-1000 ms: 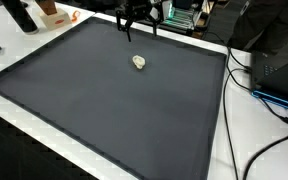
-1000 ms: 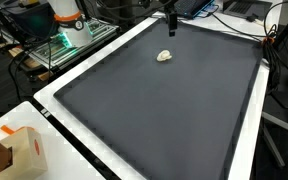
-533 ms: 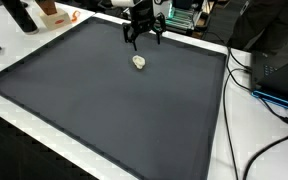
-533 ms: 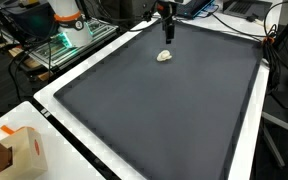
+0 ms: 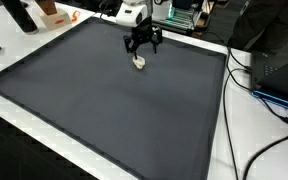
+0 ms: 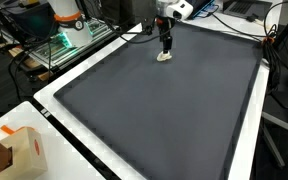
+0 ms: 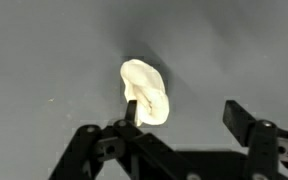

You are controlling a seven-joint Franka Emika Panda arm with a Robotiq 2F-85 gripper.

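Dark matting covers most of a white bench (image 5: 230, 130) in a lab crowded with equipment. This mat (image 5: 104, 110) is the reference for all positions below.

**Pale lump** (image 5: 139, 62): a small, rounded, cream-coloured piece. It lies flat on the mat near the mat's far edge, well apart from every other item. In the wrist view the pale lump (image 7: 146, 92) sits left of centre between the jaws.

**Gripper** (image 5: 142, 52): directly over the lump, pointing straight down at the mat. The jaws are spread, one on each side of the lump. In the wrist view one finger (image 7: 131, 110) stands right against the lump's lower edge, and the opposite finger (image 7: 234, 112) stands clear of it. Nothing is pinched, and the lump rests on the mat.

**Change:** a second ago the gripper hung higher, at the mat's far edge and behind the lump. It has since come down and forward over it. Judgement: the approach is still under way and the lump is bracketed, though off centre. No grip is made yet.

**Containers:** a cardboard box (image 6: 16, 150) stands on the bench off the mat's near corner. Its contents cannot be seen. Cables (image 5: 246, 80) trail along the bench beside one long edge of the mat.
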